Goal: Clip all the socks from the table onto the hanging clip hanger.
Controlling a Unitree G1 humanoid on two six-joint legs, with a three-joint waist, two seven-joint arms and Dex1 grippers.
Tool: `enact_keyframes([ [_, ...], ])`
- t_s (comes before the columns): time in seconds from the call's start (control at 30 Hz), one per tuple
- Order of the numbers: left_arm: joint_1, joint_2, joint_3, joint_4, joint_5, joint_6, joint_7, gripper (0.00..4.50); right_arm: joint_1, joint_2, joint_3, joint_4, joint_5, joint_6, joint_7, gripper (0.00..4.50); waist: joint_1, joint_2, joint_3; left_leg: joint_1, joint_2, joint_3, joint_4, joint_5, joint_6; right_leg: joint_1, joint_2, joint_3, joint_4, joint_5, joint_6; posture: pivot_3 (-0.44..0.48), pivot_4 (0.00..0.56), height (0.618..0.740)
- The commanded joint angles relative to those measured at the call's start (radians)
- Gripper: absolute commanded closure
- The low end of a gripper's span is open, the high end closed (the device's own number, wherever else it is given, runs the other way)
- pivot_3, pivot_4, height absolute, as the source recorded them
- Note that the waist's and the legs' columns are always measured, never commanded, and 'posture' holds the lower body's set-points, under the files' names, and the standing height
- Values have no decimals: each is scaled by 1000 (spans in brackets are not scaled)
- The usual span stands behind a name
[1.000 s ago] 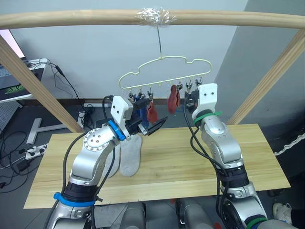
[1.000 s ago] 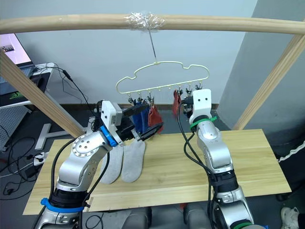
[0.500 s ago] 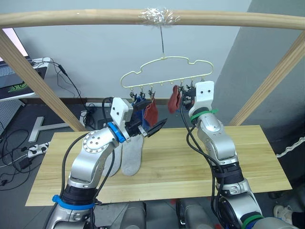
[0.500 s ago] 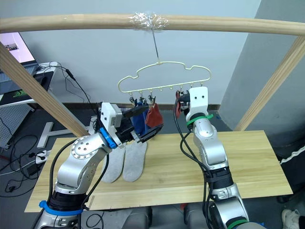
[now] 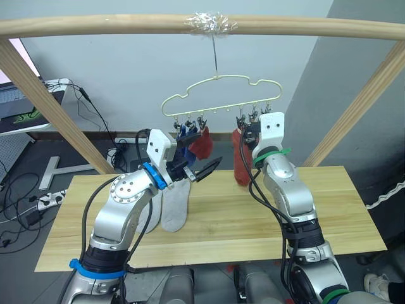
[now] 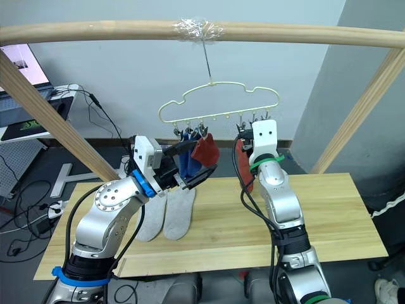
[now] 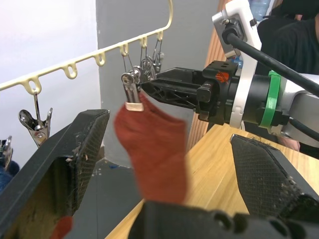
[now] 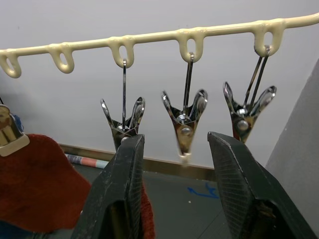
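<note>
The thin cream wire clip hanger (image 5: 218, 95) with its wavy outline hangs by its hook from a thick round wooden bar (image 5: 95, 25) above the far edge of the counter (image 5: 354, 215), a long top of light yellowish wood planks. On its row of small grey metal clips, a soft blue ankle sock (image 6: 184, 158) hangs at the left end, a rust red sock (image 5: 201, 143) next to it, and a second rust red sock (image 5: 240, 161) further right, near the right hand (image 8: 174, 164). Whether a second blue sock hangs there cannot be told.

Two light grey ankle socks (image 6: 177, 212) lie side by side on the counter near its far edge, left of the middle, partly behind the left arm. So the job looks more than half done, with the grey pair left to clip.

The right hand is raised to the clips, fingers spread, pinching nothing. The left hand (image 5: 201, 169) hovers in front of the left hanging socks, fingers also spread and empty.

Slanted wooden posts (image 5: 44, 107) flank the counter. The left arm itself covers part of the grey socks, and the hung socks crowd the left clips.
</note>
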Motion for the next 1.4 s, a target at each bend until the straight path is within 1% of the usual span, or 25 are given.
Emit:
enact_keyframes([
  [0.03, -19, -2, 14, -43, -22, -6, 2, 51, -46, 8, -21, 3, -12, -19, -16, 2591, 0, 0, 0, 0, 0, 0, 0, 0, 0, 0, 0, 0, 0, 0, 0, 183, 160, 740],
  [0.1, -18, -2, 15, -45, -22, -5, 2, 51, -62, 9, -24, 20, -13, -27, -17, 2969, 0, 0, 0, 0, 0, 0, 0, 1, 1, 0, 0, 0, 0, 0, 0, 183, 160, 740],
  [0.17, -16, -2, 15, -47, -22, -4, 3, 51, -75, 9, -27, 38, -14, -33, -17, 3582, -1, 0, 0, 0, 0, 0, 0, 1, 1, 0, 0, 0, 0, 0, 0, 183, 160, 740],
  [0.5, -10, -4, 15, -58, -22, 1, 12, 51, -119, 14, -24, 103, -17, -58, -16, 3582, 0, 0, 0, 0, 0, 0, 0, 1, 1, 0, 0, 0, 0, 0, -1, 194, 165, 740],
  [0.83, -9, -6, 16, -60, -21, 5, 14, 51, -129, 15, -16, 127, -33, -50, -11, 3582, 0, 0, 0, 0, 0, 0, 0, 1, 1, 0, 0, 0, 0, 0, 0, 196, 166, 740],
  [0.93, -11, -8, 16, -59, -21, 5, 16, 51, -131, 16, -22, 134, -35, -52, -14, 2991, 1, 0, 0, 0, 0, 0, 0, 1, 1, 0, 0, 0, 0, 0, 0, 197, 168, 740],
  [1.07, -16, -11, 13, -57, -19, 5, 18, 51, -137, 19, -30, 136, -31, -52, -18, 1682, 1, 0, 0, 0, 0, 0, 0, 1, 1, 0, 0, 0, 0, 0, 0, 196, 168, 740],
  [1.3, -16, -16, 11, -52, -14, 0, 17, 51, -144, 24, -35, 141, -29, -55, -16, 1682, 1, 0, 0, 0, 0, 0, 0, 1, 1, 0, 0, 0, 0, 0, 0, 195, 167, 740],
  [1.4, -21, -17, 12, -45, -12, -3, 17, 51, -147, 25, -40, 148, -28, -58, -14, 2295, 1, 0, 0, 0, 0, 0, 0, 1, 1, 0, 0, 0, 0, 0, 0, 196, 168, 740],
])
